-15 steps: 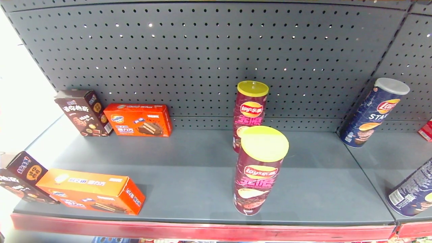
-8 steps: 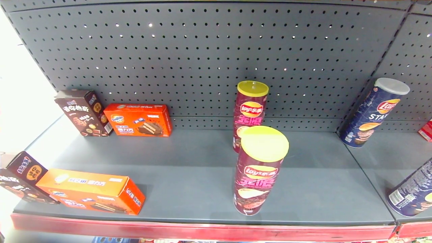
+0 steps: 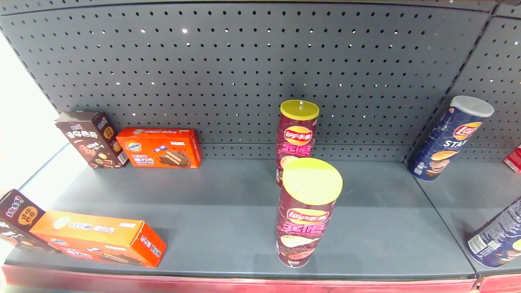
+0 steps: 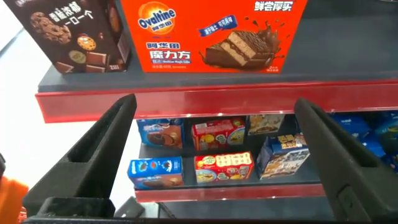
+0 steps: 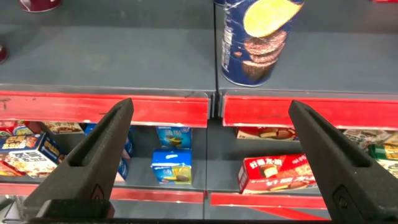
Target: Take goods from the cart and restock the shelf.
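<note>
Grey metal shelf board (image 3: pixel 228 203) with grey pegboard back panel (image 3: pixel 228 73) and red front edge strip (image 3: pixel 203 283). Front maroon chip can with yellow lid (image 3: pixel 307 215) stands upright at 5 o'clock from board centre, near the front edge. Rear maroon chip can with yellow lid (image 3: pixel 296 138) is just behind it at 12 o'clock, near the panel. Rear orange wafer box (image 3: pixel 158 147) and rear brown cookie box (image 3: pixel 89 138) sit side by side at 10 o'clock. Front orange wafer box (image 3: pixel 97 238) and front brown cookie box (image 3: pixel 18 219) are at 8 o'clock, touching. Navy chip can with grey lid (image 3: pixel 447 138) is at 2 o'clock on the neighbouring board. Second navy chip can (image 3: pixel 494 238) is at 4 o'clock, cut off by the frame.

Left gripper (image 4: pixel 211 158) has fingers wide apart, nothing between them, in front of the red strip facing the front orange wafer box. Right gripper (image 5: pixel 211 162) has fingers wide apart, nothing between them, facing the second navy chip can.
</note>
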Robot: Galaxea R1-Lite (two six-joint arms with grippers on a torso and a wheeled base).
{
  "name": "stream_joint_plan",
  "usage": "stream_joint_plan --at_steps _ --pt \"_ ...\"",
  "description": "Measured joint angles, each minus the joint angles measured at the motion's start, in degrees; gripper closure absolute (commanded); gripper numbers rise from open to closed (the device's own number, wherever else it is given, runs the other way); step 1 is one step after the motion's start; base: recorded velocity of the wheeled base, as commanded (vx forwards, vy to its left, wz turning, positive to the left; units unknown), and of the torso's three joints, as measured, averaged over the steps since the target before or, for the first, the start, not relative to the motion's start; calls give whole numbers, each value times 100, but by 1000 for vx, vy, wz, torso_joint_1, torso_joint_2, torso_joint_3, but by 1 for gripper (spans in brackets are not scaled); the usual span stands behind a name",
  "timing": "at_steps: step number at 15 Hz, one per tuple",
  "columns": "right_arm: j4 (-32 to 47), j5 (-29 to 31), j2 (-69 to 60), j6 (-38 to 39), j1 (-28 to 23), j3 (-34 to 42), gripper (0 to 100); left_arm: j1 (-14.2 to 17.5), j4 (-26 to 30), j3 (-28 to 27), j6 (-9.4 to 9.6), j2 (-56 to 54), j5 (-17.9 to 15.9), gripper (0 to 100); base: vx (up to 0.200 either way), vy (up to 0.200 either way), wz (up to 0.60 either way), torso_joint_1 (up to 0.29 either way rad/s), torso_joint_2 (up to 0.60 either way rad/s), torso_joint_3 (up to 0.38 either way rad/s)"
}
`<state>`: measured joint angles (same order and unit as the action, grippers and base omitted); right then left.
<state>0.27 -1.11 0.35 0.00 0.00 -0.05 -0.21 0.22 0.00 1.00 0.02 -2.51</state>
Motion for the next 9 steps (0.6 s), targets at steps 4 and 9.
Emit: stream_joint_plan --at_steps 4,9 --pt "5 0 0 0 0 0 0 2 -4 0 26 0 -11 0 -100 0 0 1 0 2" --pt "11 2 0 0 0 0 0 2 -4 -2 22 0 11 0 0 0 0 0 0 0"
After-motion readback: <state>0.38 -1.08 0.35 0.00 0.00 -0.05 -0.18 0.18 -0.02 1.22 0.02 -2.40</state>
